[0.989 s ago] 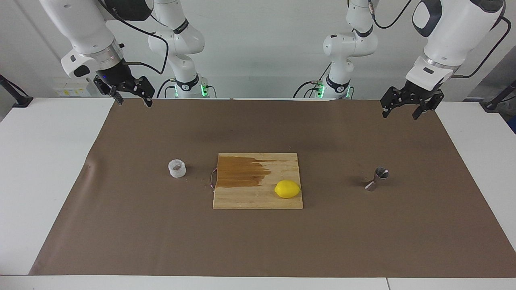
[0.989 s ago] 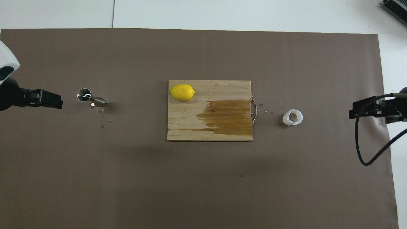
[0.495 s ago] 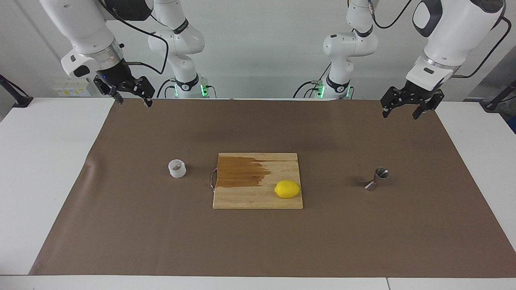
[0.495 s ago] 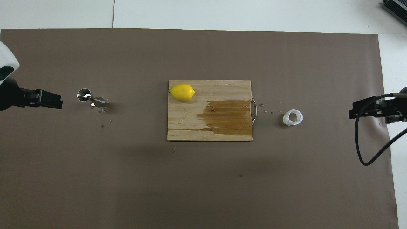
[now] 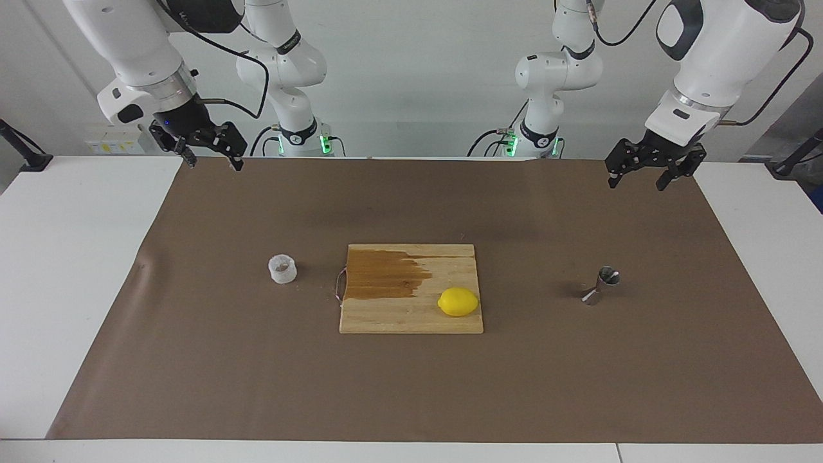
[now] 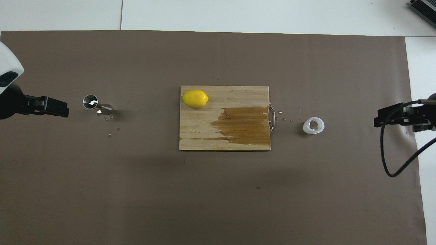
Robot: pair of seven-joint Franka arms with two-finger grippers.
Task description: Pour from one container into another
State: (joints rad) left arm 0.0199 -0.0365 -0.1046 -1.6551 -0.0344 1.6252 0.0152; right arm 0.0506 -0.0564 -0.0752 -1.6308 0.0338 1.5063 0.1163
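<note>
Left hand (image 5: pixel 636 179) slightly shifted, above jigger (image 5: pixel 603 285).

lemon (image 5: pixel 458 302) on board (image 5: pixel 386 315) | cup (image 5: pixel 282 269) right-arm end | jigger (image 5: pixel 602 285) left-arm end

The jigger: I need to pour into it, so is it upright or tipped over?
Upright: the jigger stands on its lower cone, open mouth up.
</note>
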